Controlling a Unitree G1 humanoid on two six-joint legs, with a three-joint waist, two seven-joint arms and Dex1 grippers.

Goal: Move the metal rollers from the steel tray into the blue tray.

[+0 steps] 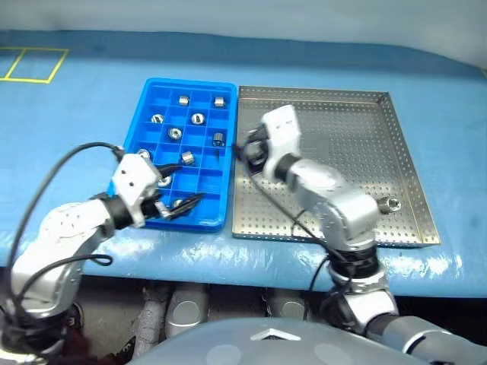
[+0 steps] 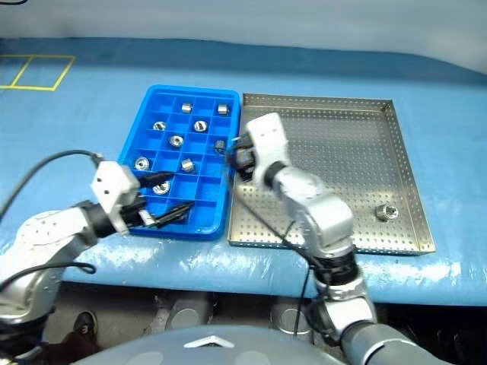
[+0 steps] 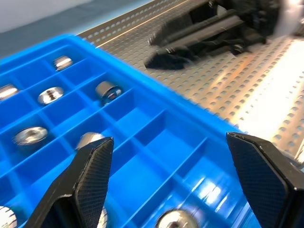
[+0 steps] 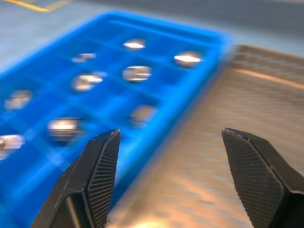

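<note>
A blue-covered surface [image 1: 76,106] carries two trays side by side, their long edges touching or nearly so: the blue tray [image 1: 149,99] of small square compartments on the robot's left and the wider, perforated steel tray [image 1: 358,137] on its right. Most of the metal rollers [image 1: 197,118] already sit in the blue tray, one to a compartment, scattered over its far and middle rows. A single roller [image 1: 393,203] lies apart on the steel tray, near its right rim toward the front. The left tool [image 1: 181,207] hovers over the near edge of the blue tray, its two black fingers [image 3: 90,175] spread wide and gripping nothing. The right tool [image 1: 245,149] hangs above the left edge of the steel tray, just beside the blue tray's wall; in the right wrist view its fingers [image 4: 102,166] stand well apart with nothing between them. Yellow lines [image 1: 34,65] mark the blue cover at the far left corner.
</note>
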